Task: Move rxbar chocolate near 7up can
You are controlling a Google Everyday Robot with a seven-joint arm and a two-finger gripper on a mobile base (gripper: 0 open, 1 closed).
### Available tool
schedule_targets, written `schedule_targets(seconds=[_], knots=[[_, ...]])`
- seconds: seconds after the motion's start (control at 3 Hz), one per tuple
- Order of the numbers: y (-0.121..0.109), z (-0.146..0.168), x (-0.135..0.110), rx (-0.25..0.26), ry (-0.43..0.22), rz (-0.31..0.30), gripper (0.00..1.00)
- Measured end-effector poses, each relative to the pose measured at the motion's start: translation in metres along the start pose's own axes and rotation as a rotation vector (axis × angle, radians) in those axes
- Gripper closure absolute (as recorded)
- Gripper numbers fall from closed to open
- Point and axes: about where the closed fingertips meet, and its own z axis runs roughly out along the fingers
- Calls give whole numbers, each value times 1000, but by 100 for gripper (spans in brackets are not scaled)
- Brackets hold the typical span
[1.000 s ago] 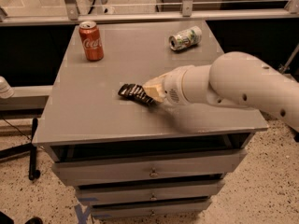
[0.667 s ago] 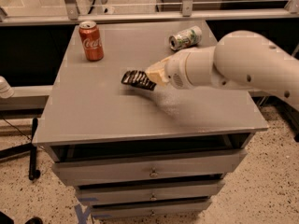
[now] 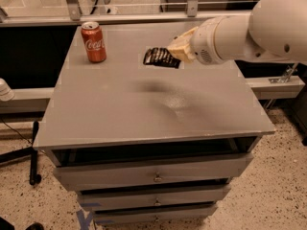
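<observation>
The rxbar chocolate (image 3: 162, 58), a flat black wrapper with white lettering, hangs in the air above the far middle of the grey cabinet top (image 3: 153, 109). My gripper (image 3: 178, 50) is shut on its right end, its pale fingers just left of the white wrist. The bar casts a shadow on the top below it. The 7up can is hidden behind my arm.
A red Coca-Cola can (image 3: 94, 42) stands upright at the far left of the top. My large white arm (image 3: 259, 25) covers the far right corner. Below the top are drawers (image 3: 153, 174). A metal rail (image 3: 134, 17) runs behind the cabinet.
My gripper has lifted the rxbar and carried it away from the front, toward the far right of the top. The 7up can, seen earlier at the far right, is now behind my arm.
</observation>
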Motion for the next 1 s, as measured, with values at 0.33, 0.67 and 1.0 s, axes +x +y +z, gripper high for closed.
schedule_targets(seconds=[0.33, 0.67, 1.0], knots=[[1, -1, -1, 5, 0, -3, 100], [-13, -14, 13, 55, 22, -4, 100], [-45, -31, 39, 112, 35, -8, 100]])
